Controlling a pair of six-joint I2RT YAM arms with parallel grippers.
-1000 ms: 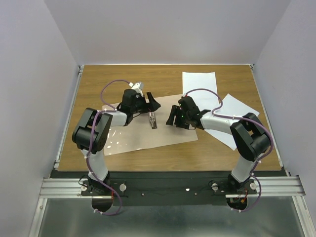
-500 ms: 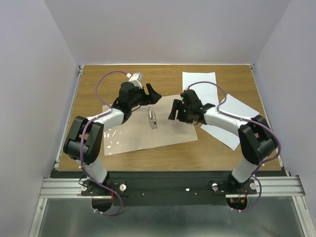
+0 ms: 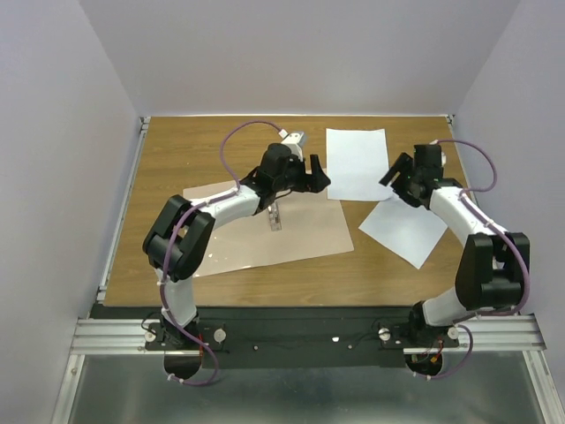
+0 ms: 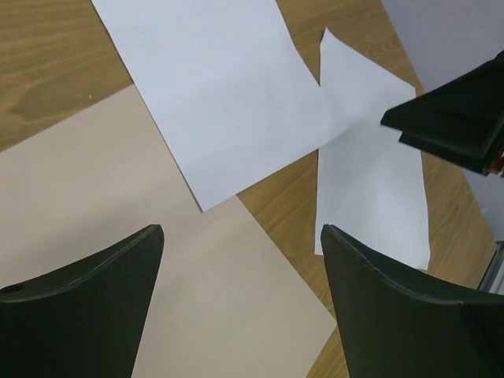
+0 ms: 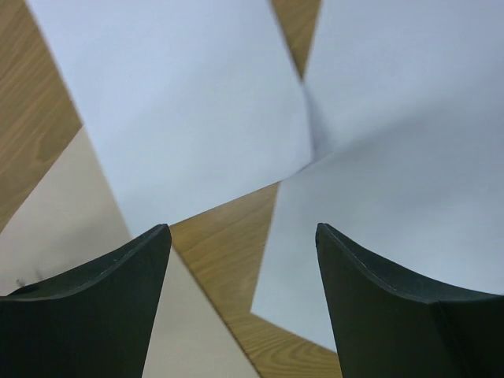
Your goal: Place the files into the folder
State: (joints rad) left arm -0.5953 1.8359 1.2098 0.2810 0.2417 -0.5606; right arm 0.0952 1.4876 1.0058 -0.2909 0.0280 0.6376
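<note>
At far right of table [image 3: 177, 150], two white sheets [image 3: 356, 163] lay corner-touching beside tan folder [image 3: 265, 231] — left gripper [image 3: 316, 174], right gripper [image 3: 395, 173] both gaped, empty. Likely best: pin one sheet's edge, drag slowly folderward.

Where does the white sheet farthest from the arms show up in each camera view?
Top external: far sheet, just right of centre, upper half.
Left wrist: upper middle.
Right wrist: upper left.
Shared landmark: the folder, meeting one corner of the sheet in all three.
</note>
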